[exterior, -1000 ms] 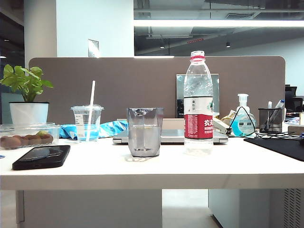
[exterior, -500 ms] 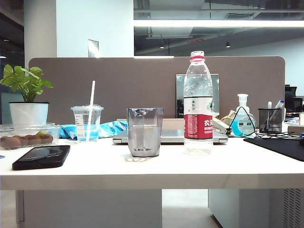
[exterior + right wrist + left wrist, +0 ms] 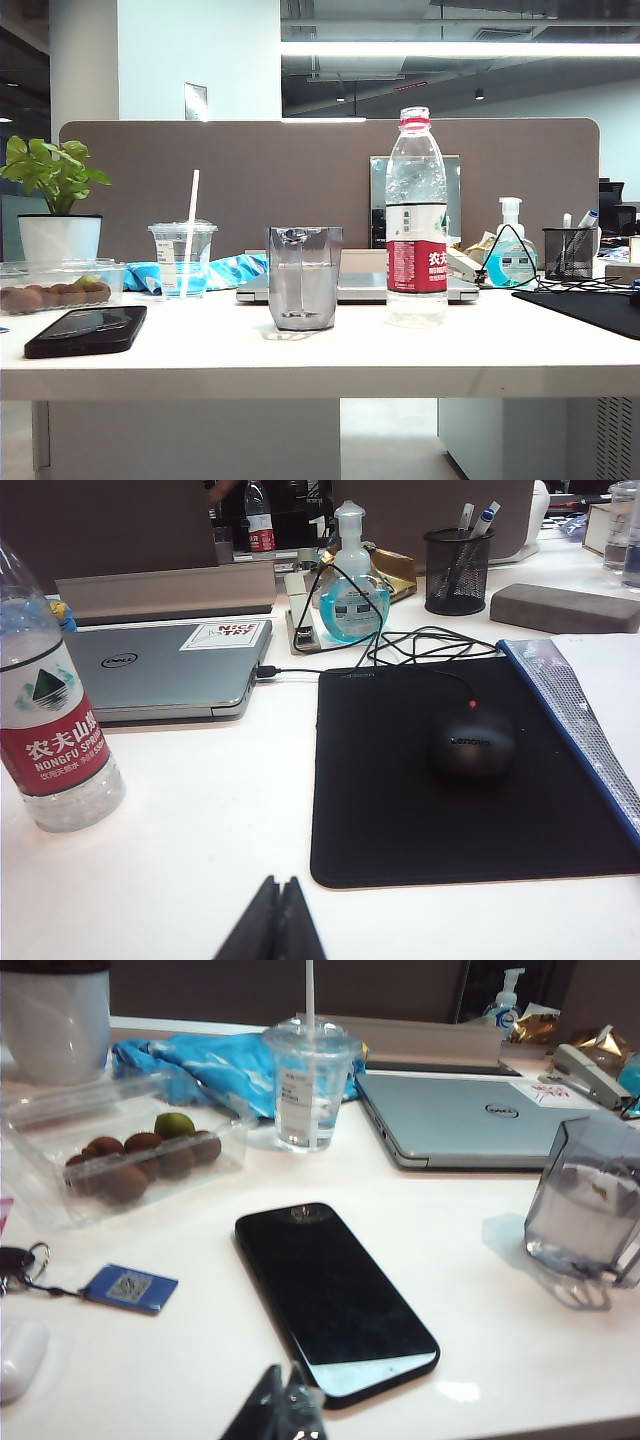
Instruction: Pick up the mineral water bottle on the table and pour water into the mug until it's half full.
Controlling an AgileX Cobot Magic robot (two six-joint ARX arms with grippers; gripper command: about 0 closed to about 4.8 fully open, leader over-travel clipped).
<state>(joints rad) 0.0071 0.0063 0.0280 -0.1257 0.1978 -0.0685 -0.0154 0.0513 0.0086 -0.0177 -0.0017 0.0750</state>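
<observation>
The mineral water bottle (image 3: 417, 220) stands upright and uncapped on the white table (image 3: 400, 352), right of centre; the right wrist view shows its red label (image 3: 50, 745). The clear faceted mug (image 3: 304, 278) stands just left of it with some clear liquid inside, also seen in the left wrist view (image 3: 590, 1210). Neither arm shows in the exterior view. My left gripper (image 3: 279, 1370) hovers shut and empty near the table's front edge, by a black phone (image 3: 335, 1295). My right gripper (image 3: 281, 880) is shut and empty, low over the table, well short of the bottle.
A lidded cup with a straw (image 3: 310, 1085), a tray of fruit (image 3: 130, 1150) and a plant pot (image 3: 60, 235) sit left. A laptop (image 3: 160, 665) lies behind the bottle. A mouse (image 3: 472, 742) on a black pad (image 3: 400, 810), a blue pump bottle (image 3: 352, 600) and a pen holder (image 3: 459, 570) sit right.
</observation>
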